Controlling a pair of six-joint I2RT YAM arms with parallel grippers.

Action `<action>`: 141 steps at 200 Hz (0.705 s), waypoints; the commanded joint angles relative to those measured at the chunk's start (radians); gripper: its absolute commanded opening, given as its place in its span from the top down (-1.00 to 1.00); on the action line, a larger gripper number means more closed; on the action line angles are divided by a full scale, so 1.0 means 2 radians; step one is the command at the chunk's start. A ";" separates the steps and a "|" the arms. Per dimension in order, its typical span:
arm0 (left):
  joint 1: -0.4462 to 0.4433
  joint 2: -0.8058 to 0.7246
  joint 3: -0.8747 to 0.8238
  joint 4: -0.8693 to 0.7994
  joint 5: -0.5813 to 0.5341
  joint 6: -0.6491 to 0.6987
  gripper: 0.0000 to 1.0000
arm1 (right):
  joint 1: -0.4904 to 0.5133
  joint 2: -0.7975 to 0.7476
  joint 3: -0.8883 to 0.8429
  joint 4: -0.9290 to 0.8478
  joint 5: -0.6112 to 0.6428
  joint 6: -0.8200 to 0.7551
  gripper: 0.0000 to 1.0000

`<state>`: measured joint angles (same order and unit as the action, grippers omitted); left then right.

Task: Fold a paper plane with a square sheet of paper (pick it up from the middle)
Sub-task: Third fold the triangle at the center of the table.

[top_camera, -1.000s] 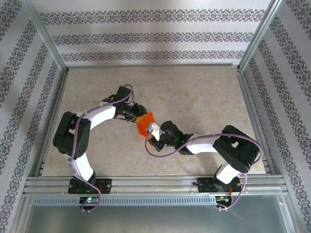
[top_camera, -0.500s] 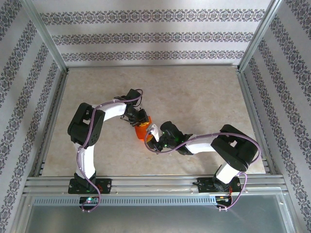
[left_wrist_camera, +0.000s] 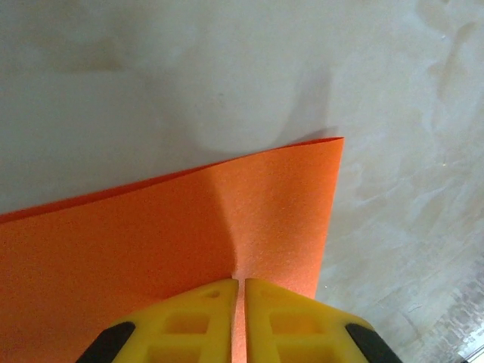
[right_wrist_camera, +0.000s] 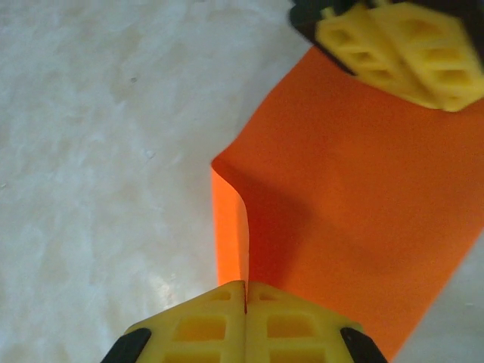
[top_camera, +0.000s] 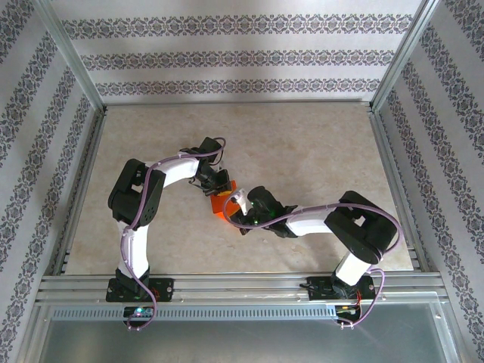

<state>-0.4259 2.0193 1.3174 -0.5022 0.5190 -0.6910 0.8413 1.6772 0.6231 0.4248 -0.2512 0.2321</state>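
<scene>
The thin bright orange-red sheet of paper [top_camera: 221,206] sits near the middle of the pale marbled surface [top_camera: 302,144], a little left of centre, caught between the two arms. The left pincer [left_wrist_camera: 238,291] is clenched on it: in the left wrist view its yellow fingers are pressed together on the sheet's surface, in from its edges, and a soft ridge runs up the paper from the grip toward its far edge. The right pincer [right_wrist_camera: 246,291] is likewise clenched on the sheet, its yellow fingers meeting on a raised fold where one side of the paper bends upward and casts a shadow on the flatter part beside it. In the right wrist view the left pincer shows at the opposite end of the sheet. From above, the left pincer holds the far-left side and the right pincer the near-right side.
</scene>
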 commanded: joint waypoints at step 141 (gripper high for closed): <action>-0.015 0.033 0.009 -0.037 -0.009 0.027 0.80 | -0.010 0.022 0.035 -0.055 0.068 0.017 0.95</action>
<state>-0.4332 2.0350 1.3376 -0.5148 0.5228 -0.6579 0.8330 1.7031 0.6628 0.3344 -0.1345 0.2604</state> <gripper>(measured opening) 0.103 0.046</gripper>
